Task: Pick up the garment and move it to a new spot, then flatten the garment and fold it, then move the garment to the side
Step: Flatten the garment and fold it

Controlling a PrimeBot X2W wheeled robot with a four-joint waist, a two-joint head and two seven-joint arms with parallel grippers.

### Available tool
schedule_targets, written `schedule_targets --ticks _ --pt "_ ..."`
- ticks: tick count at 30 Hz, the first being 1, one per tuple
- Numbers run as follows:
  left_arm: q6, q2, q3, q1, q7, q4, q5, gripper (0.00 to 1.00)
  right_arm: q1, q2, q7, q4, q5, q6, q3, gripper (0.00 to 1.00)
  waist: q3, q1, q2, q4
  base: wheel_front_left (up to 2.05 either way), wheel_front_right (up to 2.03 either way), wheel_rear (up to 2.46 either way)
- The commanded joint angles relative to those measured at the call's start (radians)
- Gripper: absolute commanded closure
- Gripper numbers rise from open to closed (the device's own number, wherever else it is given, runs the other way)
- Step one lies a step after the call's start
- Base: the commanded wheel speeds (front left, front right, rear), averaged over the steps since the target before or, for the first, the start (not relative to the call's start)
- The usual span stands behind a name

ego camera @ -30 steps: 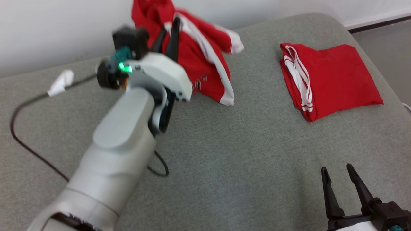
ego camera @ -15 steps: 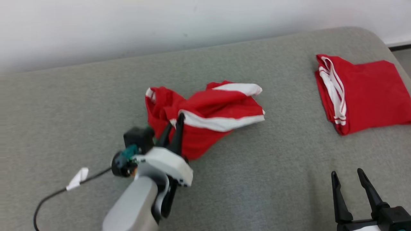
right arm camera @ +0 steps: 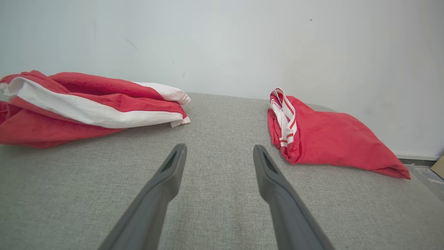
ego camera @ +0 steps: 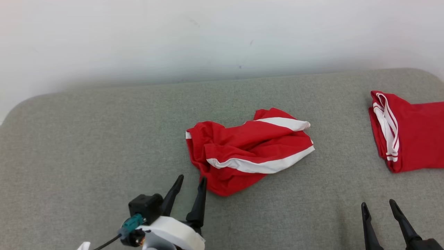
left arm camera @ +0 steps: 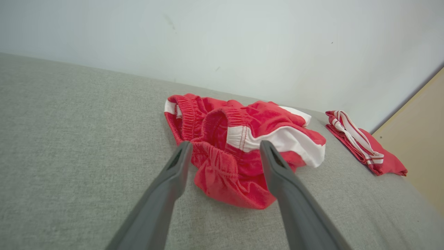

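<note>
In the head view, the red shorts [ego camera: 249, 152] lie crumpled in the middle of the grey cushion [ego camera: 86, 139], well apart from a folded red garment [ego camera: 412, 132]. The left gripper [ego camera: 191, 178] is just beside them and the right gripper [ego camera: 378, 204] is at the lower right, both with jaws wide and empty. In the left wrist view, the elastic waistband [left arm camera: 189, 119] is bunched before the fingers. In the right wrist view, the striped leg [right arm camera: 97, 114] lies at the left. Flattening seems to be next; it calls for gripping two edges and spreading them.

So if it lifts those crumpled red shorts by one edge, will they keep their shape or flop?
Likely floppy: the crumpled red shorts lie in soft folds, so they should drape and unfold. Probably light, being thin cloth. The gathered waistband looks thick enough to pinch without slipping.
</note>
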Motion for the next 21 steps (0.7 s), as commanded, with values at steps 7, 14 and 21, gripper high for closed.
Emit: schedule_targets --ticks 7,14,21 --pt "-0.034 0.042 0.015 -0.012 0.024 -0.026 -0.004 0.00 0.031 -0.003 0.001 0.012 0.003 -0.003 0.013 0.00 -0.037 0.0001 0.0000 0.012 0.00 0.00 0.00" --pt "-0.073 0.093 -0.011 -0.091 0.146 -0.014 -0.012 0.00 0.014 -0.003 0.001 0.008 0.006 -0.003 0.027 0.00 -0.033 0.0001 0.0000 -0.021 0.00 0.00 0.00" --pt "-0.104 0.127 -0.055 -0.145 0.221 0.022 -0.023 0.00 0.002 -0.003 0.001 0.005 0.016 -0.003 0.030 0.00 0.006 0.0001 0.0000 -0.053 0.00 0.00 0.00"
